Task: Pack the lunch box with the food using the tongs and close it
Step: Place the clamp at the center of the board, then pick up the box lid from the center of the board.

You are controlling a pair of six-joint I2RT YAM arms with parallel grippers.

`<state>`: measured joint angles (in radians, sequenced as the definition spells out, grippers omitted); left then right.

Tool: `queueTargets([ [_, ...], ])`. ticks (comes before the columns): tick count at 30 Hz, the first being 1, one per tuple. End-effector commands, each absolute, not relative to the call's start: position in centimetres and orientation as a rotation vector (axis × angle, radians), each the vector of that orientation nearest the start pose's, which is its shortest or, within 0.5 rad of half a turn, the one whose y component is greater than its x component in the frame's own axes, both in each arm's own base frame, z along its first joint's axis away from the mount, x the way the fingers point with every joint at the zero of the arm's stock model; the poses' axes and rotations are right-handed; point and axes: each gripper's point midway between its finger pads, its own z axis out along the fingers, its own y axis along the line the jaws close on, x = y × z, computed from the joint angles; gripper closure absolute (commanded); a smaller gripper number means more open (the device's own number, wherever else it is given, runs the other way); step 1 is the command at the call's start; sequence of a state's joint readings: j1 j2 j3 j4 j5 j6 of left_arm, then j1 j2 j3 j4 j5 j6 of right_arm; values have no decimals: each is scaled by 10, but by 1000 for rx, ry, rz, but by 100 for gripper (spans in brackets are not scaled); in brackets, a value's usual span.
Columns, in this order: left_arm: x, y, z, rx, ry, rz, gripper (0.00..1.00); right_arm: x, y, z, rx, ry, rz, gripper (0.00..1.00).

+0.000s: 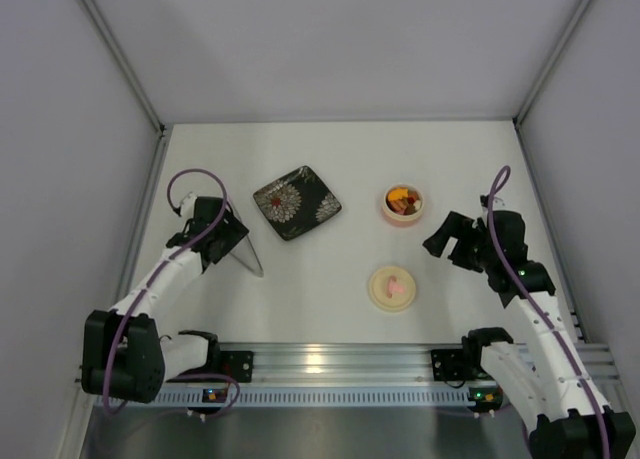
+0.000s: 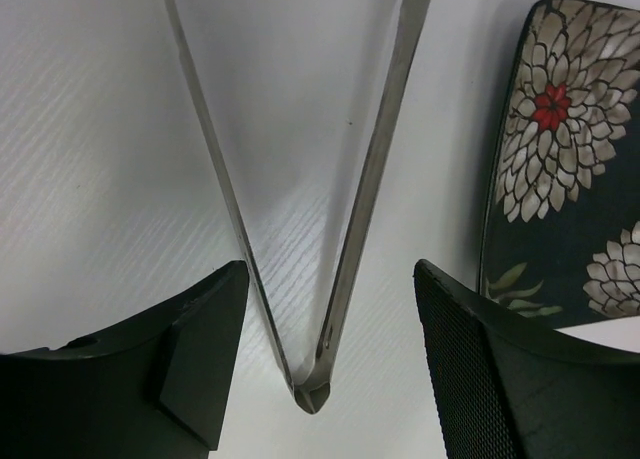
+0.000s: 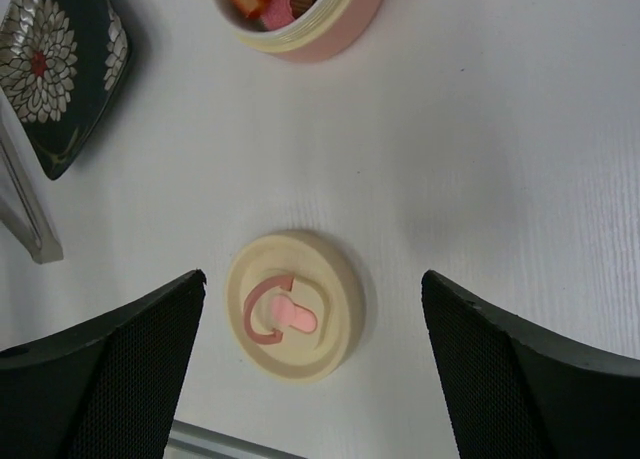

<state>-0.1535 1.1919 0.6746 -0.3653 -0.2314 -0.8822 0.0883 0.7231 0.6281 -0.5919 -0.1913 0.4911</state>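
Matte white table (image 1: 330,149), pale grey walls (image 1: 60,129). From its centre, the round pink lunch box (image 1: 403,204) sits at 2 o'clock, with the food (image 1: 402,198) inside. Its cream lid (image 1: 392,287) lies at 5, clear of the wide-spread fingers of the right gripper (image 3: 312,279). The glossy floral plate (image 1: 296,201) is at 11. Thin steel tongs (image 2: 345,229) lie at 9 – tips cut off – between the parted, untouching fingers of the left gripper (image 2: 330,279).

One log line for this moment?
silvery metal tongs: on table; left gripper: open astride them; pink round bowl: filled, lidless; cream disc lid: aside; right gripper: open
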Motion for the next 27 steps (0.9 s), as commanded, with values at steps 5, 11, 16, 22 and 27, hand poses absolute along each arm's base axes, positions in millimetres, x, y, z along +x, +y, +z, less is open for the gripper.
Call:
queueTargets([
  [5,322,-75,146,-742,2155,-425,29,227,92,158,277,2217,625,24],
  [11,300,-154,176,-386,2213,-455,28,212,119,142,250,2275,576,35],
  [16,283,-184,204,-210,2214,-446,28,202,153,116,189,2363,442,38],
  [22,266,-181,232,-103,2175,-470,28,195,185,88,117,2405,310,41],
  [27,261,-166,236,-58,2159,-399,27,199,198,78,93,2427,238,43],
])
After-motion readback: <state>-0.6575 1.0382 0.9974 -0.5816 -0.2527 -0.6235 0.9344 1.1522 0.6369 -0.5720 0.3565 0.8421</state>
